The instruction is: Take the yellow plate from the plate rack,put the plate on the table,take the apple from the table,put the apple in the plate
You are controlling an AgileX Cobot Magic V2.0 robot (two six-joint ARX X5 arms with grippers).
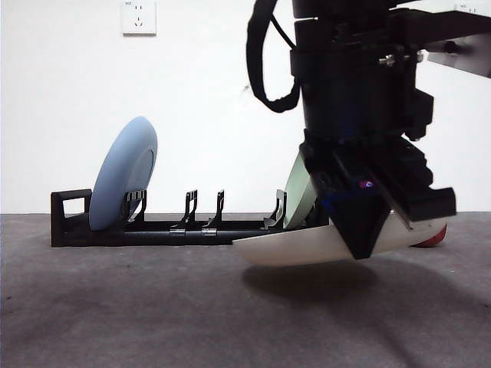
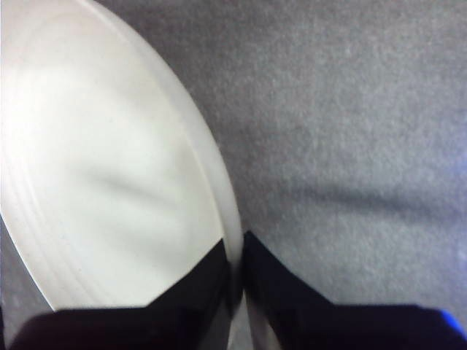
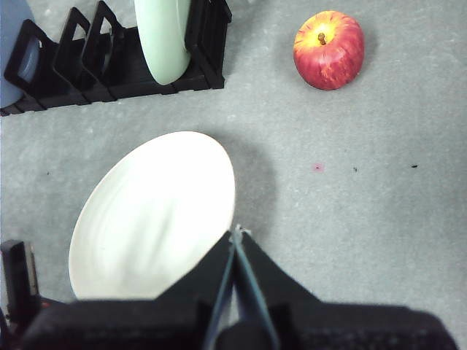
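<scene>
The plate (image 2: 109, 168) is gripped at its rim by the left claw (image 2: 237, 246), which is closed on it. It is held out of the rack (image 1: 153, 230), low over the table (image 1: 115, 322) and just in front of the rack's end, nearly flat with one edge tipped up. A shadow is seen beneath it, so it is judged not yet set down. The step in hand is therefore the placing of the plate.

The right claw (image 3: 236, 235) is closed, and nothing is seen held in it (it is judged to be waiting).

The apple (image 3: 328, 49) is left on the table beyond the plate, apart from it.

Next, the plate needs to be lowered level until it is borne by the table, then released. Only then can the apple be fetched.
</scene>
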